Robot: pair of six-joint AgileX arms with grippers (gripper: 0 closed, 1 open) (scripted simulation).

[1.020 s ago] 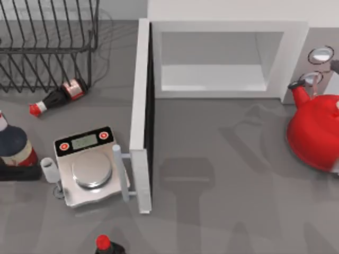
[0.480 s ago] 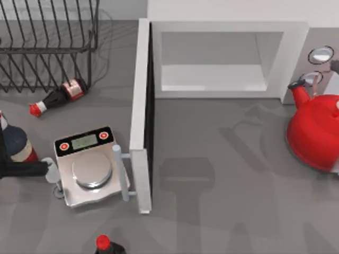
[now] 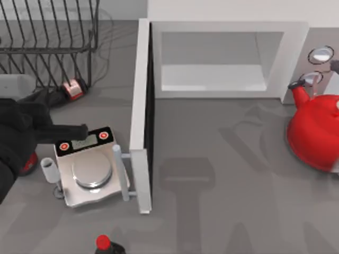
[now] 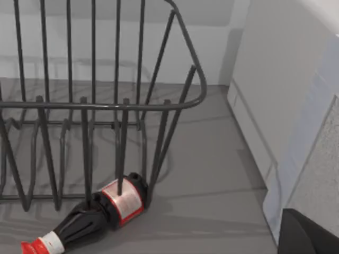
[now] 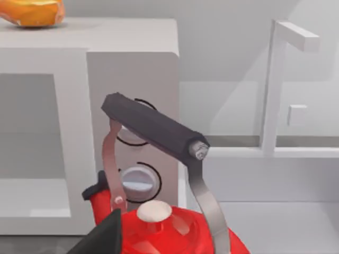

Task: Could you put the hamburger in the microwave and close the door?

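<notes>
left gripper (image 3: 79,129) fingers: cannot tell; over scale (image 3: 90,172) edge, beside open door (image 3: 142,114); microwave (image 3: 222,58) cavity clear.

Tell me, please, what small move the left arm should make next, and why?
Probably move the left gripper right, past the scale, to the outer face of the door near its handle. The door stands wide open, and the gripper hovers over the scale's back edge, apart from the door. I would not push yet: the microwave cavity looks empty.
</notes>
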